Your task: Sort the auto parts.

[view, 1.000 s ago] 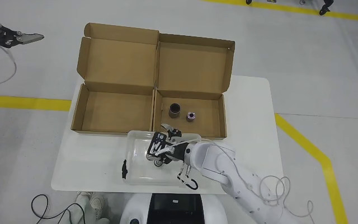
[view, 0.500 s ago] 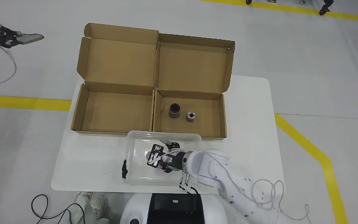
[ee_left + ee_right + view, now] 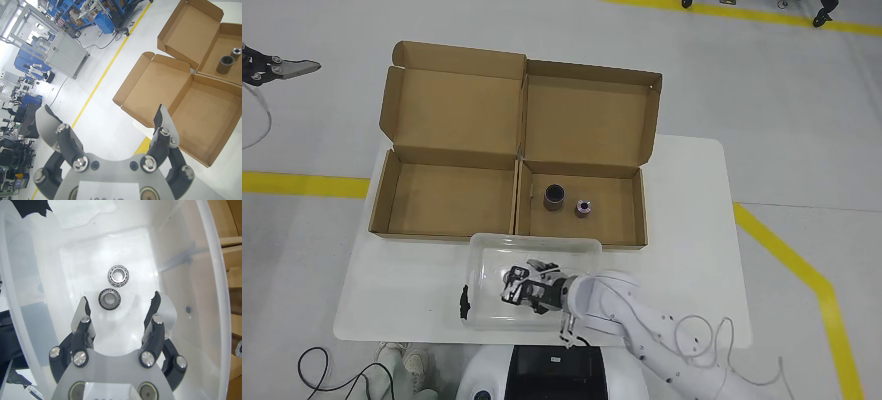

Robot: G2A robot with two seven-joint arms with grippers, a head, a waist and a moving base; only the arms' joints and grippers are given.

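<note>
The right end effector [image 3: 121,298] hung inside the clear bin [image 3: 189,256], low in the middle of the top view, its fingers spread and holding nothing. Two bearings lay on the bin floor. The nearer bearing [image 3: 109,298] sat under the gap between the fingertips, closer to one finger, and the farther bearing [image 3: 118,276] lay just beyond it. The step in hand looked like picking a bearing. Next the arm would need to descend, centre on one ring and close without catching the other. The left end effector [image 3: 103,111], also spread, hung off the bench [image 3: 692,230].
</note>
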